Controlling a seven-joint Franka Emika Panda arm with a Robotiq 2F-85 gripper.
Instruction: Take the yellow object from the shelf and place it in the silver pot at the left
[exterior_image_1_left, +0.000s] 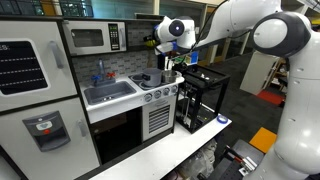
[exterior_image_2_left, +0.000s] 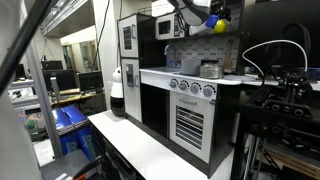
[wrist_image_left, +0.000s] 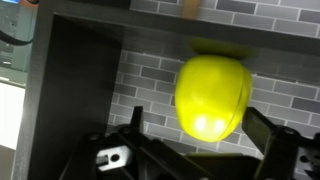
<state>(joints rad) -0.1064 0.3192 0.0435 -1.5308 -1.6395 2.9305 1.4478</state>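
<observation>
1. The small round yellow-green ball (wrist_image_left: 212, 97) sits high up in the dark shelf recess (wrist_image_left: 80, 70) of the white toy kitchen. It is in front of the grey brick back wall (wrist_image_left: 140, 80), well above the counter in an exterior view (exterior_image_2_left: 212, 22).
2. The black gripper (wrist_image_left: 195, 122) straddles the ball with its fingers apart. The right finger looks close to the ball, and a gap shows on the left. It does not have a hold, because the gripper is fully open.
3. The low silver metal pot (exterior_image_2_left: 210, 69) stands on the white counter top (exterior_image_2_left: 160, 74), close to its front edge and above the knob row.
4. Risk: the ball is smooth and round, so closing off-centre would probably squirt it back into the recess or out over the front edge.
5. Risk: the recess is tight, so a tilted retreat could knock a finger on its side wall and loosen the hold.
6. Risk: if you release high over the pot, the ball may bounce off the rim and roll off the counter edge.
</observation>
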